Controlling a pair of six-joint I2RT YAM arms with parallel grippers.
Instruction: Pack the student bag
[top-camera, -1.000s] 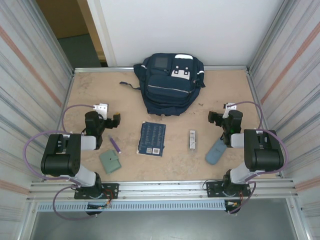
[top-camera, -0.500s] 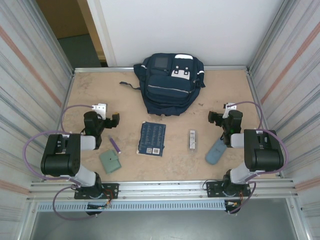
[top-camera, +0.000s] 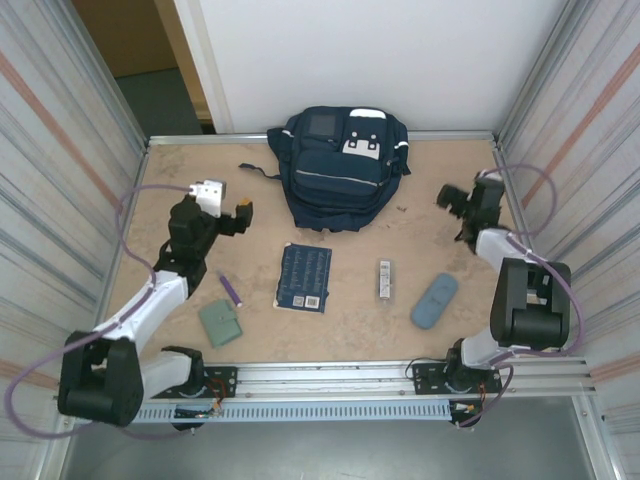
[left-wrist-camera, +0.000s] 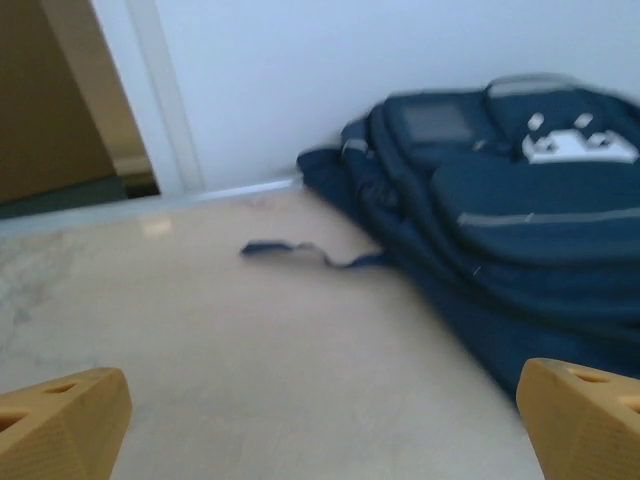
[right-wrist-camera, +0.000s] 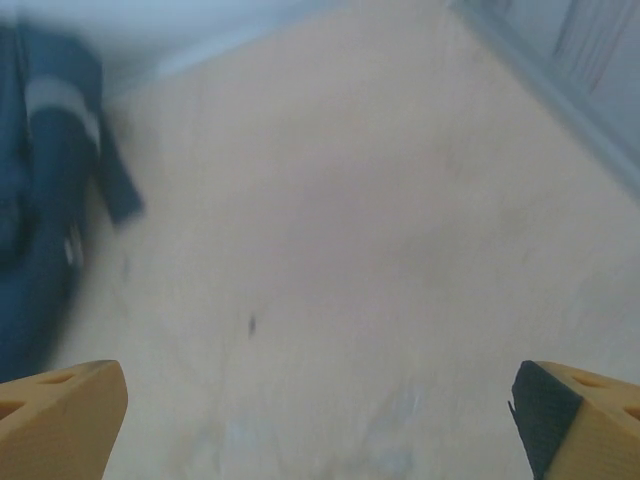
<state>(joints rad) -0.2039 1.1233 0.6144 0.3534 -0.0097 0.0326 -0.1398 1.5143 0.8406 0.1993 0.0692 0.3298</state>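
The student bag (top-camera: 340, 170), a large navy-blue backpack with white patches and a pale stripe, lies against the back wall at the table's middle. My left gripper (top-camera: 235, 220) hovers open to the bag's left, a short way from its side. From the left wrist the bag (left-wrist-camera: 520, 230) fills the right half, and the yellow fingertips (left-wrist-camera: 70, 420) stand wide apart over bare table, my left gripper (left-wrist-camera: 325, 430) holding nothing. My right gripper (top-camera: 453, 205) is open at the back right, right of the bag. The right wrist view is blurred, with the bag (right-wrist-camera: 30, 200) at its left edge and my right gripper (right-wrist-camera: 320, 420) empty.
On the table's near half lie a dark-blue book (top-camera: 304, 277), a purple pen (top-camera: 231, 290), a green wallet (top-camera: 219, 323), a small silver-white item (top-camera: 384, 279) and a grey-blue pouch (top-camera: 434, 300). A loose bag strap (top-camera: 255, 170) trails left. Metal walls close both sides.
Both arms have stretched forward from their folded pose. The left gripper moved toward the bag's left side; the right gripper moved to the back right, uncovering the grey-blue pouch.
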